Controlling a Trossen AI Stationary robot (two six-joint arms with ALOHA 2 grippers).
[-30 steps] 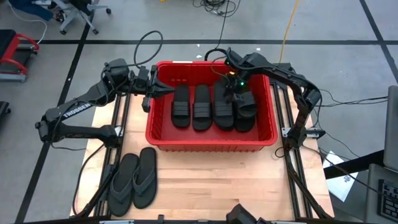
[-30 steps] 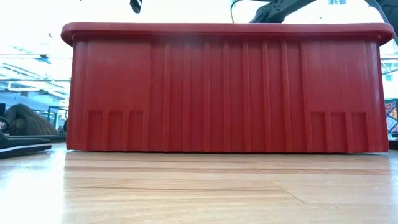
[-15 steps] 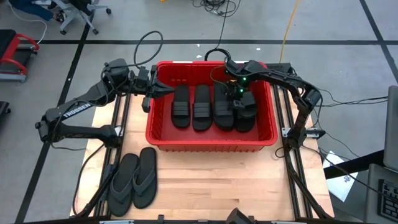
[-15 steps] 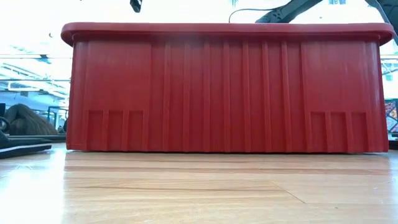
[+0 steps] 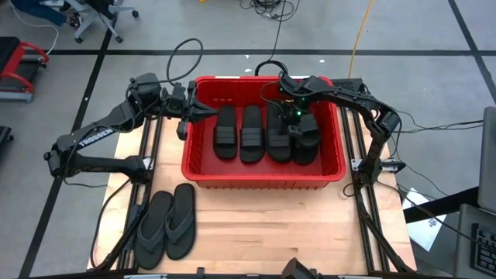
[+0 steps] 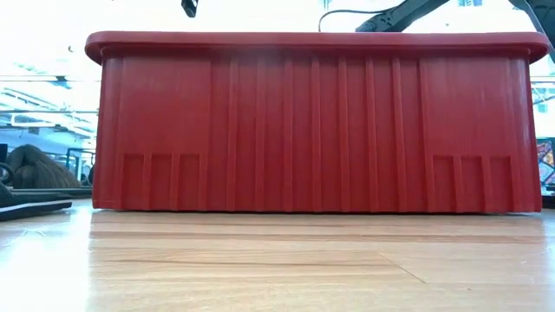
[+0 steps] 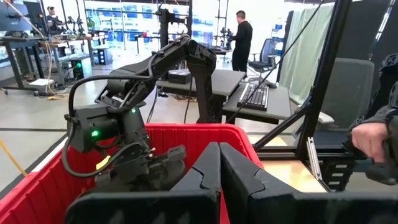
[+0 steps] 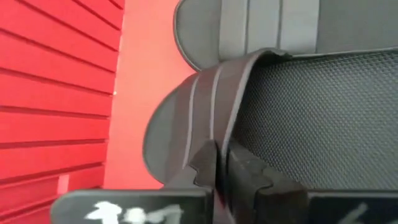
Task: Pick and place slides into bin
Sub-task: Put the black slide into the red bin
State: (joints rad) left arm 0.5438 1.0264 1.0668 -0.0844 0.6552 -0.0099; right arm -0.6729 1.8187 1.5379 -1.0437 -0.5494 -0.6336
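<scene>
While the red bin (image 5: 263, 167) sits on the pale wooden bench (image 5: 271, 232), its thick rounded rim and ribbed plastic walls show plainly in the low view, and from above its floor is lined with four black rubber slides (image 5: 266, 133) laid side by side, with another stacked on the rightmost. Each slide is a flat oval sole with a wide ribbed band strap, and each has its long axis running from the bin's near wall to its far wall.

The right gripper (image 5: 294, 118) is down inside the bin, over the two slides nearest the right wall. Its fingers are nearly shut with a thin gap in the right wrist view, where the ribbed strap (image 8: 214, 106) and dimpled, textured footbed (image 8: 323, 118) of a slide lie directly ahead of the fingertips; whether anything is pinched between them cannot be told.

The left gripper (image 5: 203, 113) hovers at the bin's left rim, fingers closed to a point and holding nothing, with the leftmost slide just beyond its tips.

Well away from both grippers, outside the bin on the bench's near left part, a longer dark grey flip-flop pair (image 5: 167, 223) lies flat, the two touching side by side, long axes parallel to the slides.
</scene>
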